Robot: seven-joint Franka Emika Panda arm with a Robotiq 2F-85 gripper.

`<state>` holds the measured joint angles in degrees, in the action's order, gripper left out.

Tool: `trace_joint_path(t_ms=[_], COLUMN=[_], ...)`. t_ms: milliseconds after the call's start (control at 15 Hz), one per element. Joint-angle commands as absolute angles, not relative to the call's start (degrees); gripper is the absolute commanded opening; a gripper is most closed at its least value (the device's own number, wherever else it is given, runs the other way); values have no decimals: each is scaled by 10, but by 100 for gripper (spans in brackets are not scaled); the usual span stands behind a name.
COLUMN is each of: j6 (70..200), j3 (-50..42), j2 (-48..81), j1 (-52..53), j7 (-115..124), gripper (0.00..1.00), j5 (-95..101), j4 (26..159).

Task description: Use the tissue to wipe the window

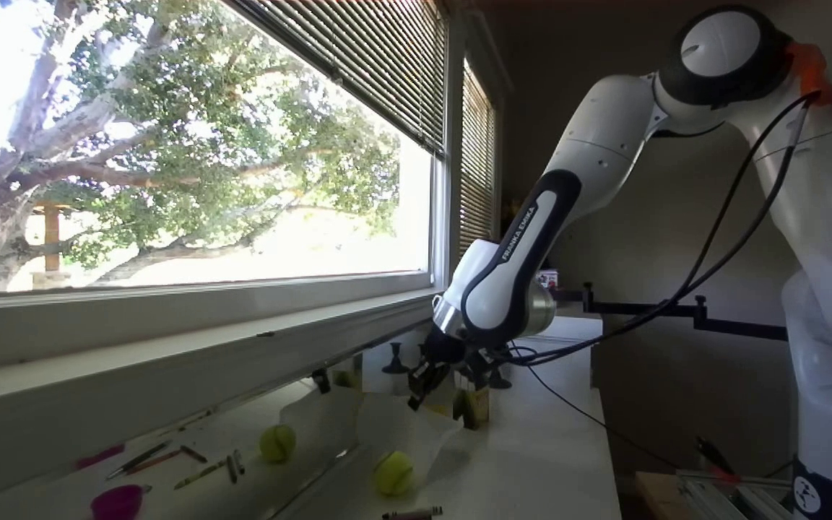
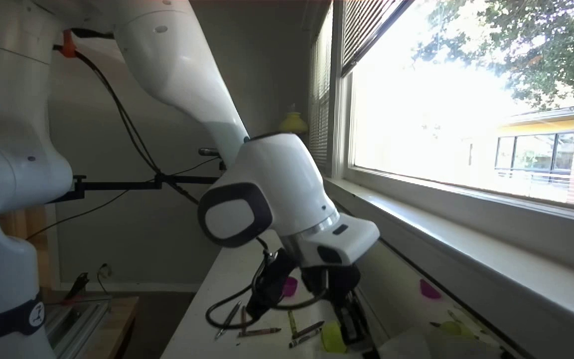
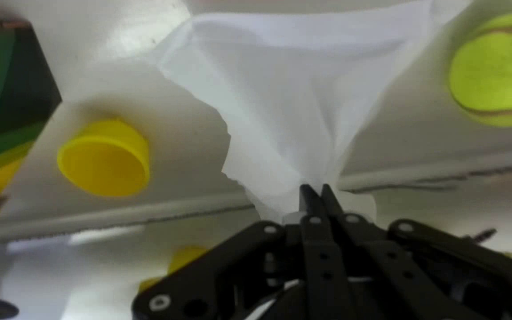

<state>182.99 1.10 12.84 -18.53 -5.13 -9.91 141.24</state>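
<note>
Claw [image 3: 317, 191] pinching thin, creased white tissue [image 3: 287, 98], fanned wide, edge ragged; clear glass window [image 1: 206, 166] above, pale-framed.

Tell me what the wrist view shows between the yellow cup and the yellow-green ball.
The tissue, gripped by the claw, appears between cup and ball in the wrist view.

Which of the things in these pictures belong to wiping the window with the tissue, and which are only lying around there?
Belong to the job:
tissue, pinched at one end
gripper, shut on it
large window, to be wiped

Just lying about:
yellow cup
yellow-green ball
crayons
pink cup, partly hidden
green-and-yellow box
</note>
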Motion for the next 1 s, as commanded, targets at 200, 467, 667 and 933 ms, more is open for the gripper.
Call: trace_joint_path(t_ms=[200,467,667,933], j6=[1827,1826,1823,1815], j3=[118,128,87,17], j2=[-30,-85,-119,-164], j1=[-197,-128,-41,45], j7=[-73,-100,-135,-170], gripper=[0,0,0,0], j5=[-136,-184,-217,-230], j4=[1466,1470,1475,1491])
